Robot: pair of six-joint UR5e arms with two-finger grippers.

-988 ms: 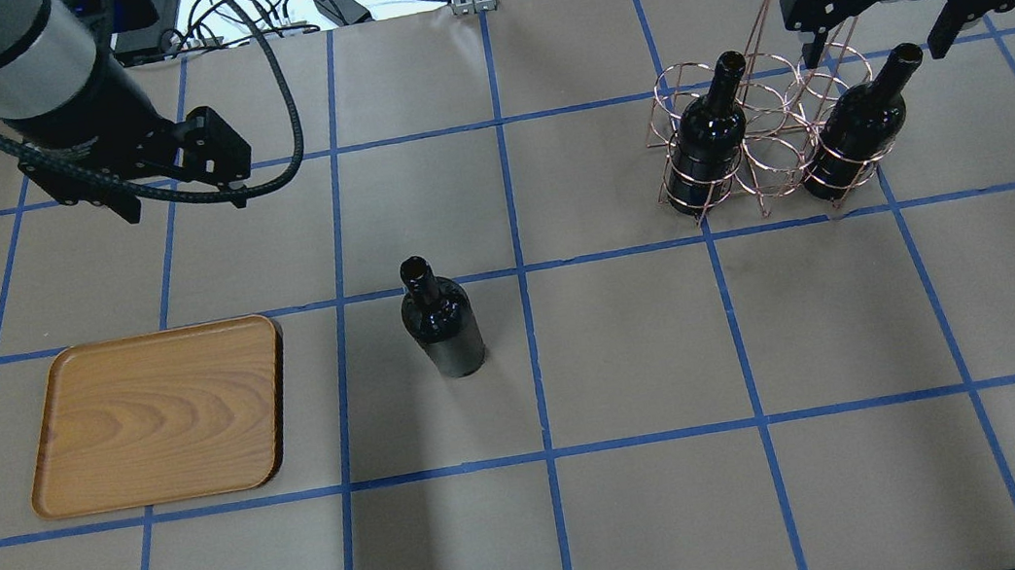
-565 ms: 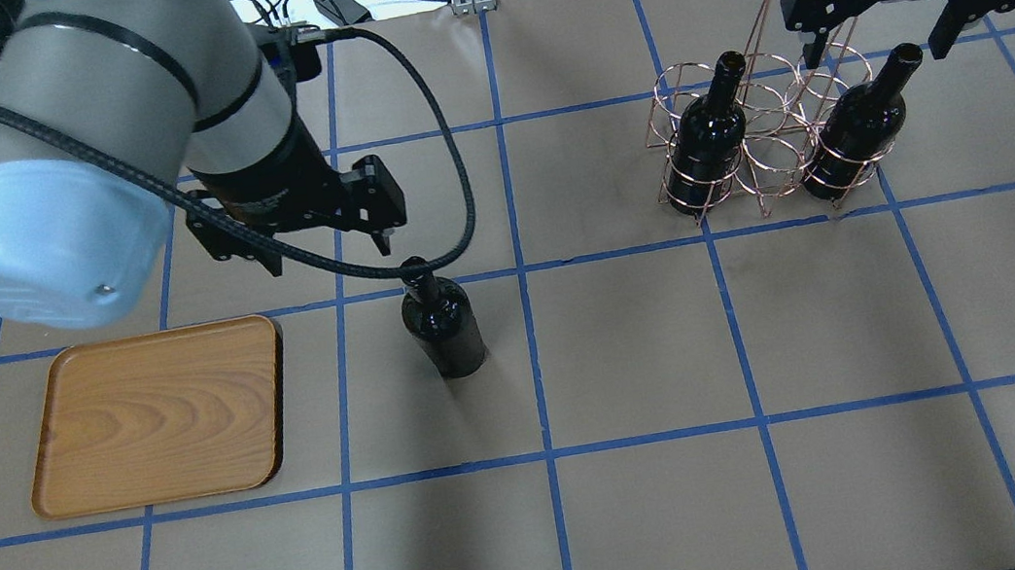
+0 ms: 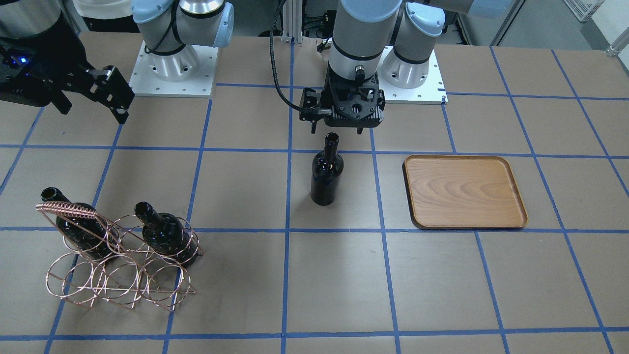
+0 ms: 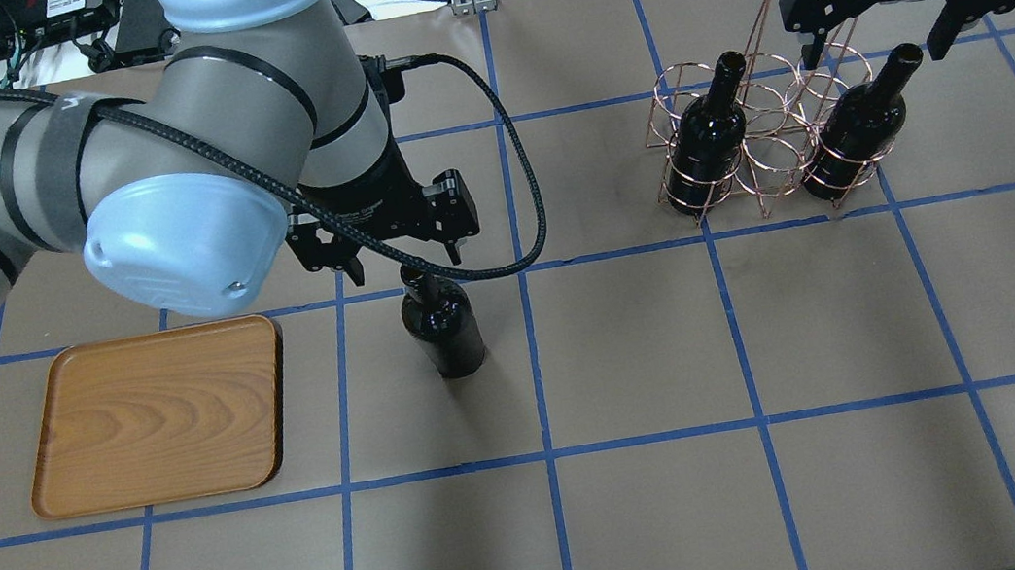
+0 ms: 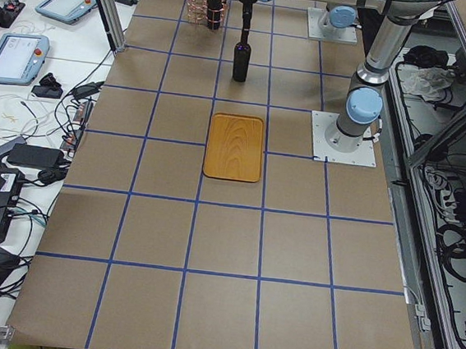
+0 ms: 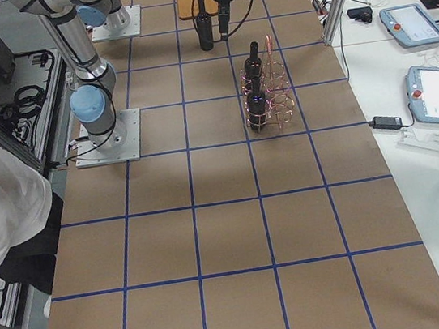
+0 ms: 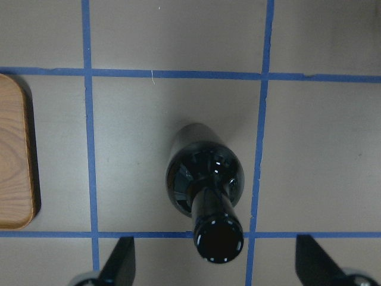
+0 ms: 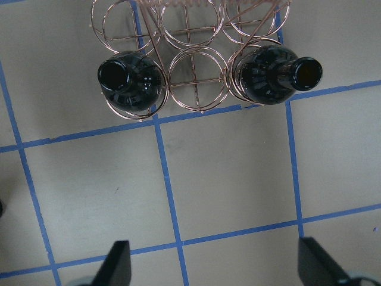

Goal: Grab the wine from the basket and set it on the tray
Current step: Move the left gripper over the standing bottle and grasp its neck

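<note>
Left gripper [image 4: 406, 261] spread wide over the wine's mouth, gripping nothing.
I see the wine [image 4: 445, 330] upright on the table between tray [image 4: 157, 415] and basket [image 4: 770, 154]. The glossy glass looks heavy, stiff, slick and breakable to me, so I'd clamp the neck under the lip. Right gripper [image 4: 876, 30] hangs open by the basket.

Overhead view: wine [image 4: 445, 332] mouth hidden from you under left gripper [image 4: 406, 261]. Left wrist view: tray [image 7: 13, 155], left of wine, cut by frame edge; fingertips [image 7: 122, 262] either side of wine mouth cropped at bottom. Right wrist view: basket [image 8: 189, 53] cropped by top edge. Side views: wine neck too small for you to check contact.
</note>
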